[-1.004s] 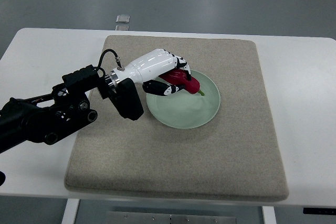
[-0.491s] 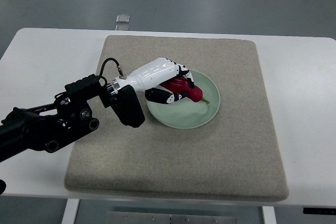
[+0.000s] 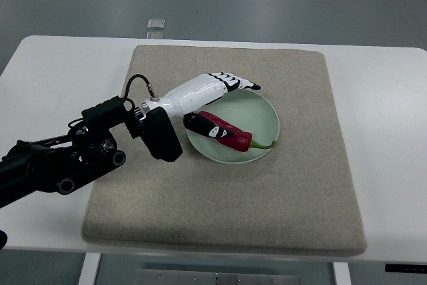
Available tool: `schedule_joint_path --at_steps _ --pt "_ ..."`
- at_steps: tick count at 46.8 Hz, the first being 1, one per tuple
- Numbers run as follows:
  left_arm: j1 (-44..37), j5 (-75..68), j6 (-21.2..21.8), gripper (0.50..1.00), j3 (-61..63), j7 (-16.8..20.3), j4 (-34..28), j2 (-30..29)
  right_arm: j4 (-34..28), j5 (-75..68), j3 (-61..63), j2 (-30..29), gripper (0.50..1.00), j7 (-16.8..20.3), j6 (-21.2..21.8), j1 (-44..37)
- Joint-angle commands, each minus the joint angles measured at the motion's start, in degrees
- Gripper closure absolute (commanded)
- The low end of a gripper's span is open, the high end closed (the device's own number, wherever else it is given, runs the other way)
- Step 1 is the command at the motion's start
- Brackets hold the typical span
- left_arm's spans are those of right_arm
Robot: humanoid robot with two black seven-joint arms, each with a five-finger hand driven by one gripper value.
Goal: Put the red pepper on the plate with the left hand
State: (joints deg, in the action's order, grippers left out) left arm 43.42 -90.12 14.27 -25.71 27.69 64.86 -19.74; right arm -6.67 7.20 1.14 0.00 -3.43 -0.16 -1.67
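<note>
A red pepper (image 3: 230,136) with a green stem lies on the pale green plate (image 3: 263,117), toward its near rim. My left hand (image 3: 223,105) reaches in from the left over the plate's left side. It is open, with the fingers (image 3: 241,85) stretched out flat above the plate and the thumb (image 3: 203,127) down beside the pepper's left end. Nothing is held. The black forearm stretches back toward the picture's lower left.
The plate sits on a beige mat (image 3: 227,205) that covers most of the white table (image 3: 387,131). A small grey object (image 3: 156,24) lies on the floor beyond the table's far edge.
The left hand's fingers have spread open and let go of the pepper. The pepper has dropped onto the plate, nearer the front rim.
</note>
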Motion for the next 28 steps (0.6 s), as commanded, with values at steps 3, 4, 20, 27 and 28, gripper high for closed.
schedule_joint_path --at_steps 3,4,20,27,28 --pt "0.26 9.15 1.72 0.547 -0.48 -0.09 -0.17 0.06 -0.01 0.00 0.00 0.00 0.572 0.00 -0.02 0.00" --pt "0.35 11.78 2.16 0.536 -0.65 -0.09 -0.26 0.06 -0.01 0.00 0.00 0.00 0.572 0.00 0.07 0.00" --pt "0.70 52.39 3.22 0.506 -4.08 -0.09 -1.49 -0.21 -0.01 0.00 0.00 0.00 0.572 0.00 0.07 0.00" --pt "0.44 63.82 3.31 0.506 -5.58 -0.09 -2.37 -0.03 -0.01 0.00 0.00 0.00 0.572 0.00 -0.02 0.00" --pt "0.44 65.05 3.31 0.506 -5.75 -0.09 -2.46 0.05 0.07 0.00 0.00 0.00 0.572 0.00 -0.02 0.00"
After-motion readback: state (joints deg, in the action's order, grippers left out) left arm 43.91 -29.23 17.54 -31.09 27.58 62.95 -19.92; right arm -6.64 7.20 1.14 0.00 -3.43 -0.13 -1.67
